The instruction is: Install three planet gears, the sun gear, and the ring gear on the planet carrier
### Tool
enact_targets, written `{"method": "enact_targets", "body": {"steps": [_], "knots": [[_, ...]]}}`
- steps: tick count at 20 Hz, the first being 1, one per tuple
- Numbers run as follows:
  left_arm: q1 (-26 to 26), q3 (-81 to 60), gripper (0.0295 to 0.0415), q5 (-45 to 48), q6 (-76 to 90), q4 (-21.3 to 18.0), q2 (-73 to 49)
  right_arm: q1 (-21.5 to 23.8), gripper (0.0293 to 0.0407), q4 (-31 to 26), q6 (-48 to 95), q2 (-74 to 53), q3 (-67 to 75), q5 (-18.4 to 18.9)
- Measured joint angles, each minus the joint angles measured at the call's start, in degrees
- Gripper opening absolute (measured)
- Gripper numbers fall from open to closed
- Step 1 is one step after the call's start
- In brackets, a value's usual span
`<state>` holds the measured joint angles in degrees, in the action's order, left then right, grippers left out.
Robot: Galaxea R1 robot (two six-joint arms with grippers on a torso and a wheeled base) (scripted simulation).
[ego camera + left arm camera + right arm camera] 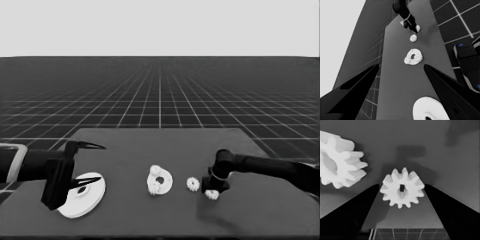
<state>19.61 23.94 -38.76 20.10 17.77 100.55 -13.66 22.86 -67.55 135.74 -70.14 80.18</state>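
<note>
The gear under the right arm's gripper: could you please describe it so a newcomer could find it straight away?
Start at the dark table and follow the right arm in from the right edge to the right gripper. The small white gear lies flat between its open fingers. Its loose twin gear lies uncovered beside it, toward the smaller round part, which already carries gears.

larger round part: 1 | smaller round part: 1, gears on it | loose gears: 2

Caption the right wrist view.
Right gripper open around a small gear on the table, a second gear beside it.
</note>
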Motion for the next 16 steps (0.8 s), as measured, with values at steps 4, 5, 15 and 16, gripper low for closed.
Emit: {"method": "enact_targets", "body": {"steps": [4,5,15,16], "knots": [[0.0,0.0,0.0385,0.0,0.0,0.0,0.0,-0.1,0.0314,0.1,0.0,0.1,-0.1,-0.1],[0.0,0.0,0.0385,0.0,0.0,0.0,0.0,-0.1,0.0312,0.1,0.1,0.1,-0.2,-0.1],[0.0,0.0,0.0385,0.0,0.0,0.0,0.0,9.8,0.0313,-8.6,-2.8,-2.8,7.0,4.9],[0.0,0.0,0.0385,0.0,0.0,0.0,0.0,11.0,0.0313,-9.7,-2.9,-2.9,7.3,5.3]]}}
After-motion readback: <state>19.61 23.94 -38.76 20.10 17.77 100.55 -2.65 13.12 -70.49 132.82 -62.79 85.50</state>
